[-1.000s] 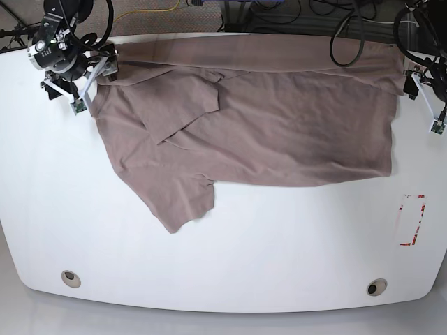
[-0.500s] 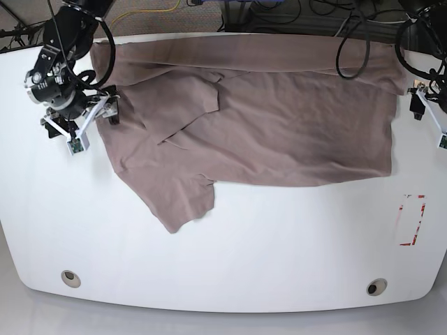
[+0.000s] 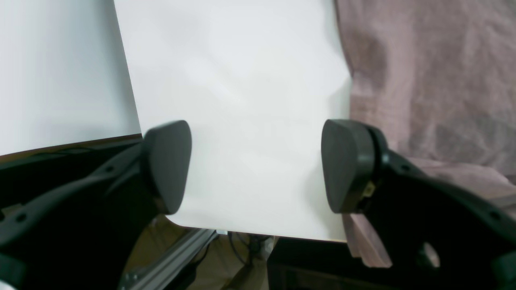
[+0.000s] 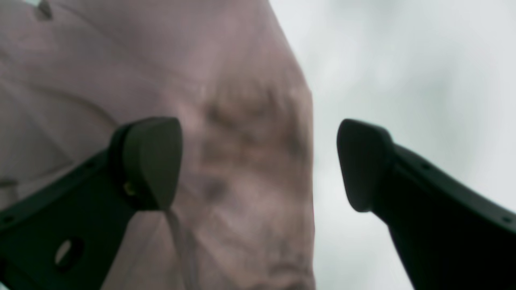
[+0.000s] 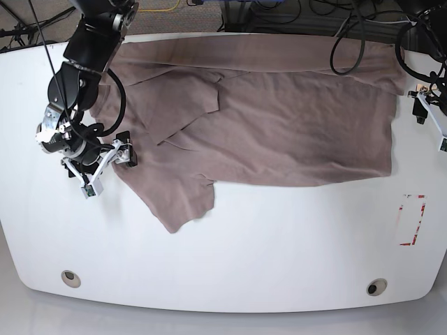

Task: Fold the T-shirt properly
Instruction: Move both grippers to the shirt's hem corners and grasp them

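Note:
The taupe T-shirt lies spread and wrinkled across the far half of the white table; one sleeve is folded over the body and a flap points toward the front. My right gripper hovers open at the shirt's left edge. In the right wrist view the right gripper straddles the T-shirt hem, with nothing pinched. My left gripper is open just off the shirt's right edge. In the left wrist view the left gripper has bare table between its fingers, with the T-shirt beside it.
A red-and-white marker lies on the table at the right. Two round holes sit near the front edge. Cables hang behind the far edge. The table edge is close under the left gripper.
My right gripper has travelled down the shirt's left edge from the far-left corner toward the front. The left gripper has shifted only slightly. The shirt lies as before.

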You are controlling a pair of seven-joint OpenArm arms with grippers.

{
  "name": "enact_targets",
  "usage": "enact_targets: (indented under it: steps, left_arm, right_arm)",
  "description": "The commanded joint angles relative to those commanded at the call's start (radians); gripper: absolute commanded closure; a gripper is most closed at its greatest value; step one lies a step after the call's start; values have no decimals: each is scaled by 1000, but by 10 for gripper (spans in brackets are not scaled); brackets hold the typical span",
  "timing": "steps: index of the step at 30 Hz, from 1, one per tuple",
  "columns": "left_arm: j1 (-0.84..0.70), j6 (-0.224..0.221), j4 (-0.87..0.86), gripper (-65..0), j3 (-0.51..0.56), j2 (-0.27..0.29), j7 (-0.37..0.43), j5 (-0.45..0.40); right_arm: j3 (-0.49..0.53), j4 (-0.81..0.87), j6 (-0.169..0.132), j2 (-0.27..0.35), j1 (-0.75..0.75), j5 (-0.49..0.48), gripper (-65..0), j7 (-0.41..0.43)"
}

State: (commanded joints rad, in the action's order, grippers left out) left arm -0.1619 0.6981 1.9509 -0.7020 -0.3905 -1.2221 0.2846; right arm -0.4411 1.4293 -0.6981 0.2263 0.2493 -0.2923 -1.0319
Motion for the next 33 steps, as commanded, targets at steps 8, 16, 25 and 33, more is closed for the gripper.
enact_targets:
  steps: [8, 16, 25, 33]
  left_arm:
    - [2, 0, 0, -526, 3, 0, 0, 0]
    - [26, 0, 0, -526, 3, 0, 2, 0]
    - [64, 0, -72, -528, 5, -2, 3, 0]
    - [181, 0, -203, -529, 3, -2, 9, 0]
  right_arm:
    - [49, -189, 0, 8, 78, 54, -575, 121]
    - [55, -302, 0, -5, 87, 95, -575, 215]
    - [57, -387, 0, -11, 103, 95, -564, 270]
    - [57, -396, 0, -14, 106, 95, -303, 273]
